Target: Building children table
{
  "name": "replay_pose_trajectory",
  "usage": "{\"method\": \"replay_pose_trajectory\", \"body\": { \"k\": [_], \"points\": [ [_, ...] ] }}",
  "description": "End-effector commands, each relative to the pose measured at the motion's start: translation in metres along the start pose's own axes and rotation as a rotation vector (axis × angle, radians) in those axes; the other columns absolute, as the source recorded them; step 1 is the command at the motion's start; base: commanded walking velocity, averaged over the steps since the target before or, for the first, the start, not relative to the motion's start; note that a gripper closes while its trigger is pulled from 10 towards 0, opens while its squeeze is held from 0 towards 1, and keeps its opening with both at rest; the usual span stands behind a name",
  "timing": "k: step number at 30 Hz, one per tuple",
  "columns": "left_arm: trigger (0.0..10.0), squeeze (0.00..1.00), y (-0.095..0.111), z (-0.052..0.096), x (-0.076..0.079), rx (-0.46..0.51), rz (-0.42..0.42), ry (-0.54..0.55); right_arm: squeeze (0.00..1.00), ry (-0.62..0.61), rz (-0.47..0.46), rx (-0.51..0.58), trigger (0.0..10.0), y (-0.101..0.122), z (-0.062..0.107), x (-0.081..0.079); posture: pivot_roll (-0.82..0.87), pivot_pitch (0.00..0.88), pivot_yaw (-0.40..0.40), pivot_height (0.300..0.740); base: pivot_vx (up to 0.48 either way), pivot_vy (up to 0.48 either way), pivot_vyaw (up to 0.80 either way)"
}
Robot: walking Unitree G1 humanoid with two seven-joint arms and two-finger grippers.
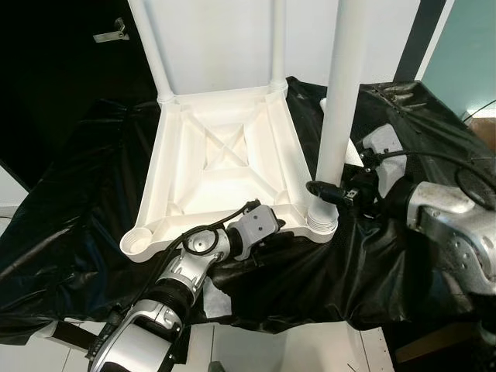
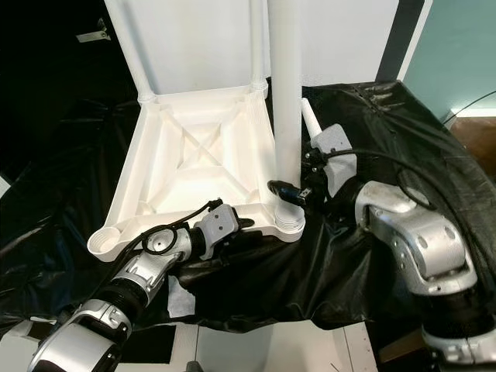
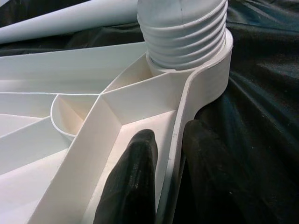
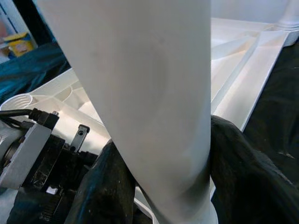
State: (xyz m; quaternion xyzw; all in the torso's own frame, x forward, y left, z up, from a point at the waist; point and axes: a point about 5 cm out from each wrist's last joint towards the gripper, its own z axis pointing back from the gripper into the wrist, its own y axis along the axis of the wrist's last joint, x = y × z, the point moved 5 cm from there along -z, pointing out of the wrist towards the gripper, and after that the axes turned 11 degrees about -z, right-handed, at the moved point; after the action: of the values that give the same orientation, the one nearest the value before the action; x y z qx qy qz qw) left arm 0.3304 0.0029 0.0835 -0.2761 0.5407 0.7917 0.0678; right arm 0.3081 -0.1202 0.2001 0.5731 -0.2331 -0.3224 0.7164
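A white plastic table top (image 1: 225, 163) lies upside down on a black sheet (image 1: 77, 225). Two white legs (image 1: 151, 46) stand in its far corners. A third leg (image 1: 341, 101) stands upright at the near right corner, its threaded end (image 1: 322, 221) sitting in the socket. My right gripper (image 1: 325, 190) is shut on this leg low down, one finger on each side of it (image 4: 159, 140). My left gripper (image 1: 283, 232) is shut on the top's near rim (image 3: 187, 93), one finger inside and one outside. The near left socket (image 1: 139, 240) stands open.
Another white tapered leg (image 2: 310, 120) lies on the sheet behind the right gripper. A white paper scrap (image 1: 217, 298) shows near the sheet's front edge, where the work surface ends. A teal wall (image 1: 465, 54) stands to the right.
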Motion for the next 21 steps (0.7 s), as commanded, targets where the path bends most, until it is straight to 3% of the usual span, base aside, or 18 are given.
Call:
{"method": "replay_pose_trajectory", "body": {
  "k": [1,11,15,17,19,21],
  "points": [
    [10.0,0.0,-0.004,-0.006,0.014,-0.02,-0.009,-0.062,0.0,0.05,-0.139,-0.138,10.0,-0.046,-0.006,-0.013,-0.19,0.025,0.061,0.74,0.0,0.0,0.0],
    [10.0,0.0,-0.003,-0.007,0.014,-0.02,-0.022,-0.074,0.0,-0.01,-0.237,-0.066,10.0,-0.048,-0.003,-0.017,-0.2,0.022,0.07,0.74,0.0,0.0,0.0],
    [10.0,0.0,-0.002,-0.008,0.015,-0.019,-0.022,-0.077,0.0,-0.06,-0.347,-0.026,10.0,-0.042,-0.005,-0.014,-0.2,0.02,0.07,0.74,0.0,0.0,0.0],
    [10.0,0.0,-0.002,-0.008,0.015,-0.019,-0.022,-0.077,0.0,-0.06,-0.347,-0.026,10.0,-0.042,-0.005,-0.014,-0.2,0.02,0.07,0.74,0.0,0.0,0.0],
    [10.0,0.0,-0.002,-0.008,0.015,-0.019,-0.021,-0.077,0.0,-0.085,-0.386,-0.035,10.0,-0.043,-0.006,-0.01,-0.2,0.02,0.065,0.74,0.0,0.0,0.0],
    [10.0,0.0,-0.003,-0.008,0.014,-0.02,-0.019,-0.071,0.0,-0.158,-0.472,-0.075,10.0,-0.051,-0.004,0.006,-0.19,0.02,0.057,0.74,0.0,0.0,0.0]
  ]
}}
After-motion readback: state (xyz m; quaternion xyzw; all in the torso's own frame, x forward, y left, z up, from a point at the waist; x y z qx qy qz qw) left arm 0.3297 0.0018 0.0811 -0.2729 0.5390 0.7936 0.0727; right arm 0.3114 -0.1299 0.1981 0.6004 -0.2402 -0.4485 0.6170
